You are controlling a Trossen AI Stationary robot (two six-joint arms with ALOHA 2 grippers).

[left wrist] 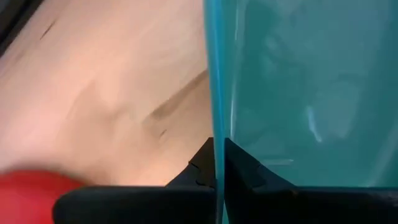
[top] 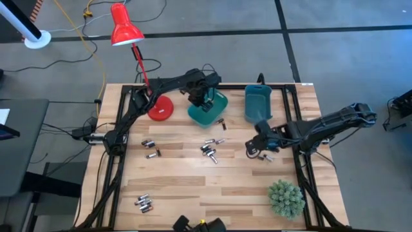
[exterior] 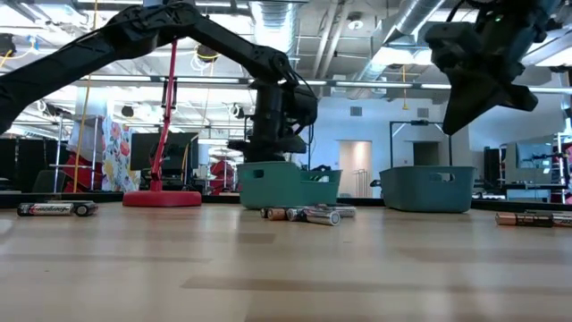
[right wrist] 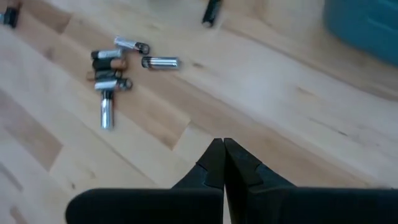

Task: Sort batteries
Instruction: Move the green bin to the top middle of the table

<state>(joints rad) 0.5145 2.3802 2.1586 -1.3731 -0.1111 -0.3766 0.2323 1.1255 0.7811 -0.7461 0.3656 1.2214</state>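
Nearest lie loose batteries [top: 143, 203] by the counter's [top: 187, 183] front-left corner, more mid-counter: most sorting remains. My left tool [top: 205, 102], pinched on the rim, grips the tilted teal bin [top: 215, 115]; my right tool [top: 253, 149] hovers closed, empty.

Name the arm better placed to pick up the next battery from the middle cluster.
Right. The right gripper hangs over bare table beside the middle battery cluster, holding nothing; the left gripper is clamped on the tilted bin's rim.
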